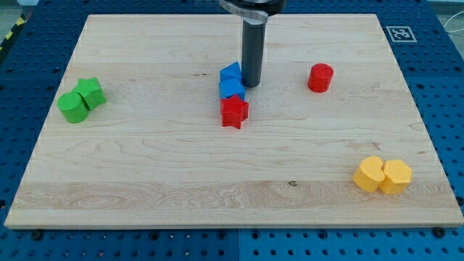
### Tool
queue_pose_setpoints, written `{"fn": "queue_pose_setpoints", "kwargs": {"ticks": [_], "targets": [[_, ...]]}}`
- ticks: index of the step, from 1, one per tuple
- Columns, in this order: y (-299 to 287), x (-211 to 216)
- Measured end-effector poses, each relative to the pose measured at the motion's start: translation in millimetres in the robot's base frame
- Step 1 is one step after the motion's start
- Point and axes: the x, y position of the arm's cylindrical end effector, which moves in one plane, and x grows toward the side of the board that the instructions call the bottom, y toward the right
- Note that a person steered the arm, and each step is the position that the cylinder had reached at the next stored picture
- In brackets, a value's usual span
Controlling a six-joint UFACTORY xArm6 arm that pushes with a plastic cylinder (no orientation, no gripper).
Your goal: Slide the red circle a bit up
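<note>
The red circle [320,77] is a short red cylinder standing on the wooden board [145,159], right of centre near the view's top. My tip [251,85] is the lower end of a dark rod that comes down from the view's top. It stands to the left of the red circle, well apart from it. It is right beside a pair of blue blocks [231,81], at their right edge. A red star [234,112] lies just below the blue blocks.
Two green blocks [81,100] sit together at the view's left. Two yellow blocks [383,175] sit together at the view's lower right. A fiducial marker [399,33] is at the board's top right corner.
</note>
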Motion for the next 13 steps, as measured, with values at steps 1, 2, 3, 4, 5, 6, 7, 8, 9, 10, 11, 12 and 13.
{"fn": "queue_pose_setpoints", "kwargs": {"ticks": [1,2,3,4,5,6,7,8,9,10,11,12,13], "targets": [[2.0,-1.2],[28.9,-5.3],[41.7,17.9],[56.9,40.5],[73.2,51.5],[94.4,51.7],[123.2,47.8],[144.0,47.3],[147.9,44.8],[142.1,33.4],[135.9,29.3],[130.3,25.9],[124.7,22.9]]}}
